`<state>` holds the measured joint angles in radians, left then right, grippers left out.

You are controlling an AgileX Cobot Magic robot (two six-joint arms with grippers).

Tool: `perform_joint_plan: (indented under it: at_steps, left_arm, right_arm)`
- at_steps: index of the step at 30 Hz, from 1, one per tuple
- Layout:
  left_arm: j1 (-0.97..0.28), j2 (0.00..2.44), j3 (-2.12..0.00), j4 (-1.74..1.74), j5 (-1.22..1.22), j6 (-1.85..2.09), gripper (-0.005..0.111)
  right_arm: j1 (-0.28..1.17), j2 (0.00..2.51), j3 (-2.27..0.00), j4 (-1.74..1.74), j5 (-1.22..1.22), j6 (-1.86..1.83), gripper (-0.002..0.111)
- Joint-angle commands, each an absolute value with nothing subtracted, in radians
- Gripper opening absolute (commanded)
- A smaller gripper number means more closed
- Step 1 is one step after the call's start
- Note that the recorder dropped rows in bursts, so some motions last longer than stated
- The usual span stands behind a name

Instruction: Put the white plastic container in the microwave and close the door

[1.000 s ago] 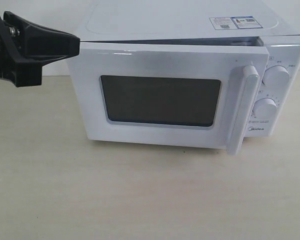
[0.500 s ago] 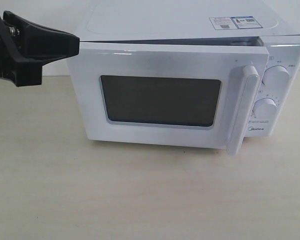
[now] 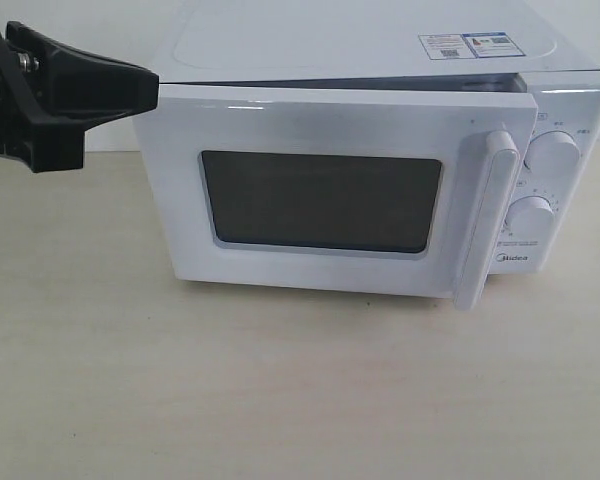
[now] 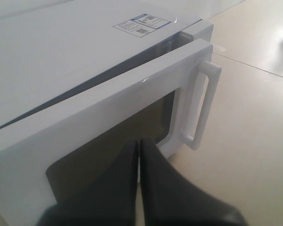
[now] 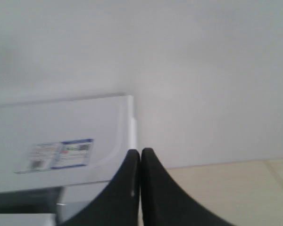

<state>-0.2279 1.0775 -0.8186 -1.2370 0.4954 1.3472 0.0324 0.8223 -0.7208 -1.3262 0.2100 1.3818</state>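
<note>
Door [image 3: 320,200] stands slightly ajar on microwave [image 3: 310,40], left fingers [image 4: 172,190] pressed together

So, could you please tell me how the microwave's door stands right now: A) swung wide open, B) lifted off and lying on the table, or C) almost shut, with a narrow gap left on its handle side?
C: the door sits nearly flush with the microwave, yet a dark slit shows between them along the top, widening toward the handle.
</note>
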Motion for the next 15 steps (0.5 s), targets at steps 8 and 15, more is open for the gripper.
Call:
perform_joint_plan:
  at_steps: [8, 15]
  left_arm:
    - [-0.231, 1.074, -0.815, -1.237, 0.488, 1.34, 0.004]
    - [-0.231, 1.074, -0.815, -1.237, 0.488, 1.34, 0.004]
  right_arm:
    - [0.082, 0.839, -0.768, -0.367, 0.494, 0.443, 0.0]
    - [0.293, 0.839, -0.766, -0.135, 0.459, 0.283, 0.0]
